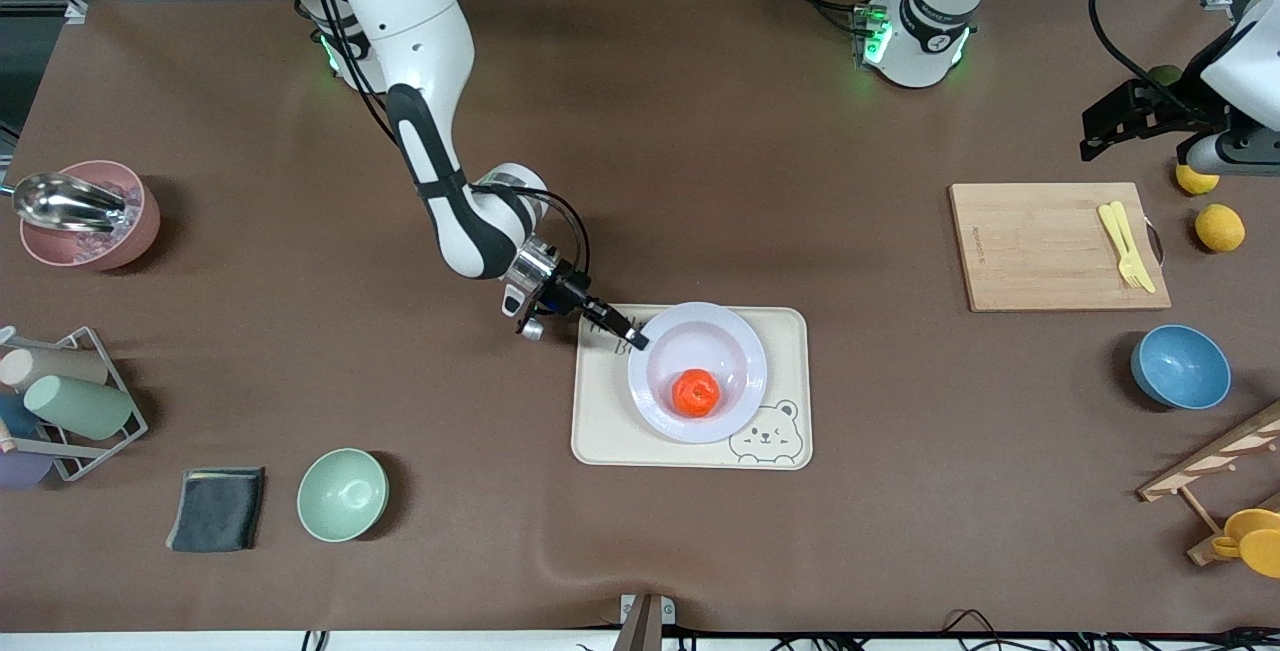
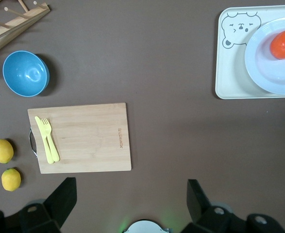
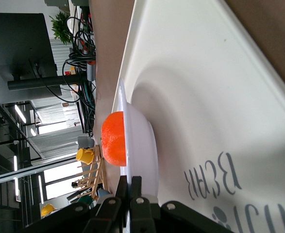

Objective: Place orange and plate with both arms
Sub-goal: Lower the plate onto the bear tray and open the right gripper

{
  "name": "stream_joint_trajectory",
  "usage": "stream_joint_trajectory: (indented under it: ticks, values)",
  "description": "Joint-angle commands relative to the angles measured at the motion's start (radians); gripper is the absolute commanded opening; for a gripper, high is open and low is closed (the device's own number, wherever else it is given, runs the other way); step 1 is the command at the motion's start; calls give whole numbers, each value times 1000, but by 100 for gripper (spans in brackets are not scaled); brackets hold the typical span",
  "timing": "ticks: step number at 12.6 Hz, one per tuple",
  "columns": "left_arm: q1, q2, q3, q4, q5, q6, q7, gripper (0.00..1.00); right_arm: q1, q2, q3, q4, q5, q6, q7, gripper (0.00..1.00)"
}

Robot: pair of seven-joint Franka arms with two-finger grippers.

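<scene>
The pale lavender-white plate [image 1: 725, 343] lies on the cream bear tray [image 1: 600, 431] in the middle of the table. The red-orange orange [image 1: 696, 392] sits in the plate. My right gripper [image 1: 632, 335] is shut on the plate's rim at the edge toward the right arm's end. In the right wrist view its fingers [image 3: 142, 187] pinch the rim of the plate [image 3: 142, 141], with the orange [image 3: 114, 138] above it. My left gripper [image 1: 1120, 121] is open and empty, up in the air over the table's left-arm end. The left wrist view shows the plate [image 2: 273, 73] and the orange [image 2: 284, 44].
A wooden cutting board [image 1: 1040, 246] with a yellow fork and knife [image 1: 1125, 243], two yellow fruits [image 1: 1219, 227], a blue bowl [image 1: 1180, 366] and a wooden rack [image 1: 1215, 466] lie toward the left arm's end. A green bowl [image 1: 342, 494], dark cloth [image 1: 217, 509], cup rack [image 1: 60, 401] and pink bowl [image 1: 85, 214] lie toward the right arm's end.
</scene>
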Motion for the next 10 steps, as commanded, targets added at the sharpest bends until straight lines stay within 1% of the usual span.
stream_joint_trajectory:
  ticks: [1,2,4,5,6,7,9,10]
  values:
    - [8,2,-3,13,-5,-18,25,100,-27,17,10,26,5,26,-24,42]
    - [8,2,-3,13,-5,-18,26,100,-29,20,10,26,-3,43,-22,47]
    - [15,2,1,13,-19,-17,25,100,-29,19,10,28,-9,72,-18,47]
    - [15,2,1,15,-16,-17,25,100,-34,19,10,28,-31,83,-9,47]
    - [15,2,1,15,-16,-17,25,100,-40,19,10,28,-78,86,43,46]
    - [15,2,1,15,-16,-14,25,100,-40,16,10,29,-153,88,142,45]
    - [15,2,1,15,-17,-12,25,100,-41,-4,10,34,-361,130,360,44]
    - [15,2,1,15,-17,-12,23,100,-41,-11,8,43,-449,143,466,43]
